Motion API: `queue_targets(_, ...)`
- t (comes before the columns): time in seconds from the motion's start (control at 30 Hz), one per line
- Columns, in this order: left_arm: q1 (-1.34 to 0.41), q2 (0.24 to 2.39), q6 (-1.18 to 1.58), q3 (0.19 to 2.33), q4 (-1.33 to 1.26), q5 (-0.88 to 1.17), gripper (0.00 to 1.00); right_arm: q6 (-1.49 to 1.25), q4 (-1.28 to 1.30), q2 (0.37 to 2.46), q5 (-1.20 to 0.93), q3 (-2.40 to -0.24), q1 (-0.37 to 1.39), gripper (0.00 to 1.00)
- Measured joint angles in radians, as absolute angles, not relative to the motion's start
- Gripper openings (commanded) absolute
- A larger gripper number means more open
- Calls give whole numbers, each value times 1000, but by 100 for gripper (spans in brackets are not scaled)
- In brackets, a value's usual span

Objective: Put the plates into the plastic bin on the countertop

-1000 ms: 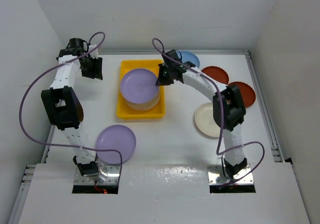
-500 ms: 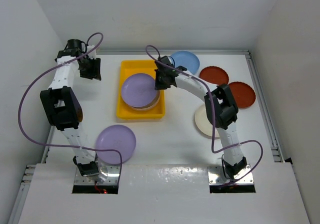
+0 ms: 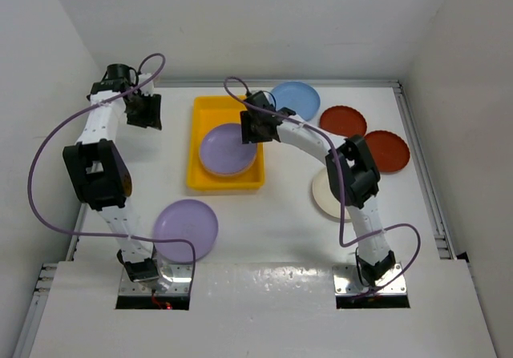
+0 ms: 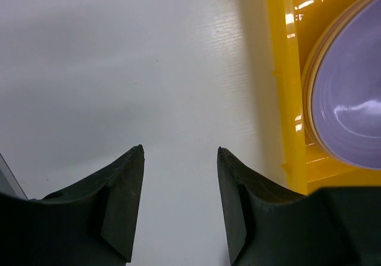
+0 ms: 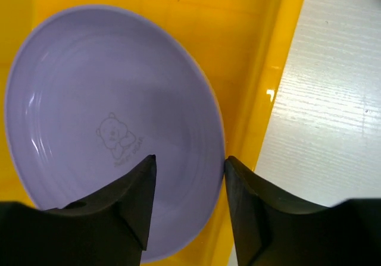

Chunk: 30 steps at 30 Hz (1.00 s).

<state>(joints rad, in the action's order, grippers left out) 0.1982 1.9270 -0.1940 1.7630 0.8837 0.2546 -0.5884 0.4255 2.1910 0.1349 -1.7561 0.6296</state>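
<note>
Since the earlier frames, the right gripper (image 3: 251, 130) is sitting lower over the plastic bin (image 3: 207, 110), and its jaws are now standing apart instead of clamped. The lavender plate (image 3: 227, 151) is no longer hanging raised; it is lying flat on the stack inside the bin. The left gripper (image 4: 180, 153) is keeping its place over the countertop (image 3: 280, 214) just beside the bin's left wall, jaws apart and empty.

The plate's rim is passing between the right fingers, so the retreat is calling for a straight lift without sideways drag. A second lavender plate (image 3: 186, 228) is waiting near the left base.
</note>
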Motion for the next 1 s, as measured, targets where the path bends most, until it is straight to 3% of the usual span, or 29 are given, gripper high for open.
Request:
queue_targets(0.17, 198, 1869, -265, 1698, 890, 270, 63, -500, 411, 2189, 205, -1751, 671, 54)
queue_targets(0.57, 257, 1621, -753, 1245, 1132, 340, 64, -435, 355, 2155, 233, -1671, 690, 58)
queue_targets(0.67, 262, 1601, -786, 1150, 1146, 338, 65, -434, 339, 2155, 230, -1670, 690, 62)
queue_targets(1.0, 205, 1565, -776, 944, 1026, 306, 65, -426, 318, 2127, 227, -1645, 690, 62)
